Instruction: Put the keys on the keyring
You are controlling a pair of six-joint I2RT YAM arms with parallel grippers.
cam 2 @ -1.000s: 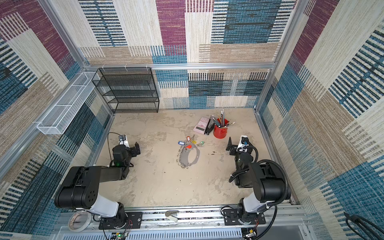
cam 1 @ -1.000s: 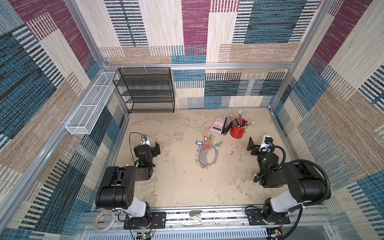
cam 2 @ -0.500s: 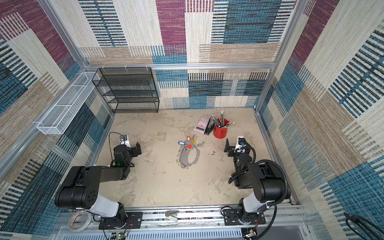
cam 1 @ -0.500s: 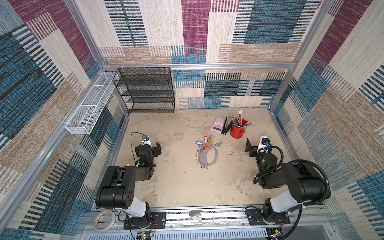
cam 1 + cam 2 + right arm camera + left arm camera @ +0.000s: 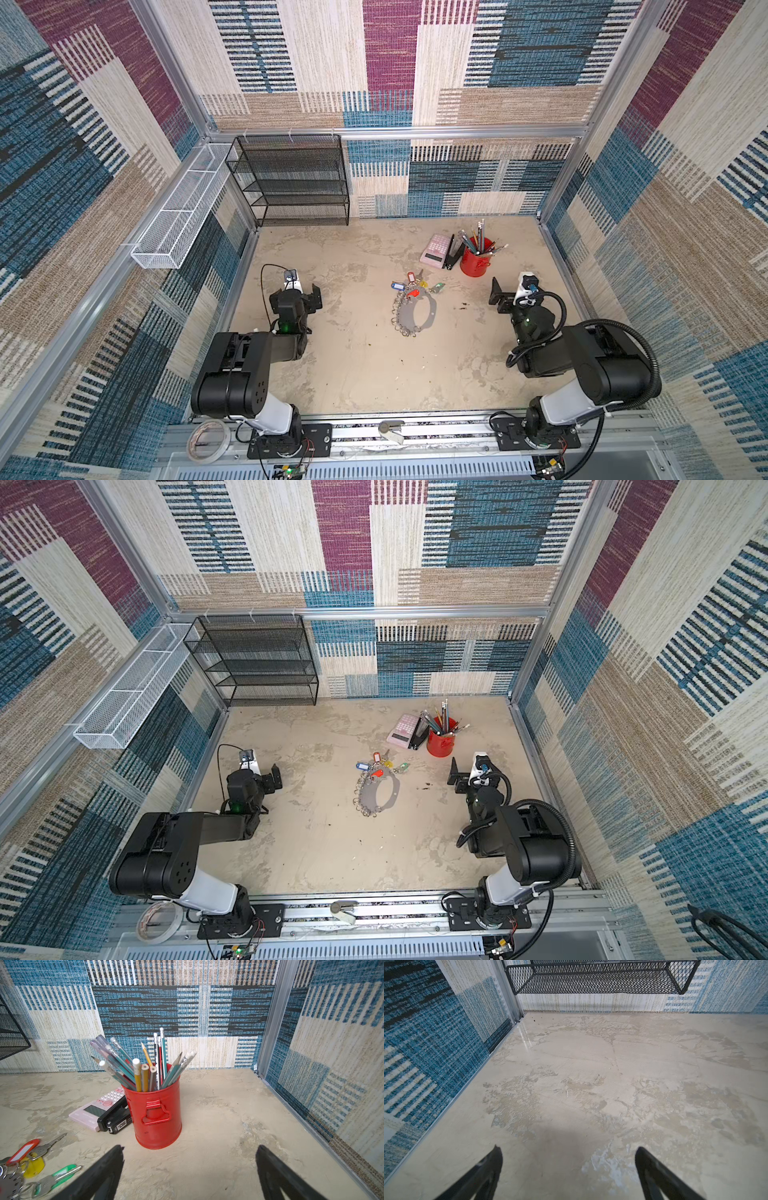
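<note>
Tape roll (image 5: 191, 441): lying flat on the front rail, a clear thin hoop, appearing in both top views only.
Left claw (image 5: 569, 1151): hanging low over bare table near the left wall, two black tapered fingers (image 5: 488, 1169) spreading wide, gripping nothing.
Right claw (image 5: 190, 1148): hovering at the right side, black fingers likewise gaping wide, clasping nothing, pointing toward the can.
Table (image 5: 353, 374): spreading pale beige, mottled like trowelled plaster, glinting faintly in the left wrist view.
Keyring (image 5: 405, 321): lying flat at mid-table between the claws, well apart from both. A flat grey bendy band curling into a loop, small silver wire rings fringing its edge. Whole loop appearing in both top views; only a grey sliver peeking into the right wrist view.
Keys (image 5: 415, 284): clustering at the loop's far end, touching it. Silver metal blades carrying glossy plastic tags in red, blue, yellow and green. Cannot tell whether any are threading the rings. Right wrist view revealing white inserts and toothed blades, too small in the top views.
Stapler (image 5: 116, 1119): lying black and blocky between calculator and can.
Calculator (image 5: 97, 1107): lying flat, pink, rectangular, with pale keys.
Can (image 5: 156, 1113): standing upright beyond the keys, a red painted metal cylinder with a pressed handle, bristling with pencils (image 5: 145, 1064).
Shelf (image 5: 291, 183): standing against the far wall, black mesh tiers.
Basket (image 5: 178, 216): hanging on the left wall, long, narrow, white wire.
</note>
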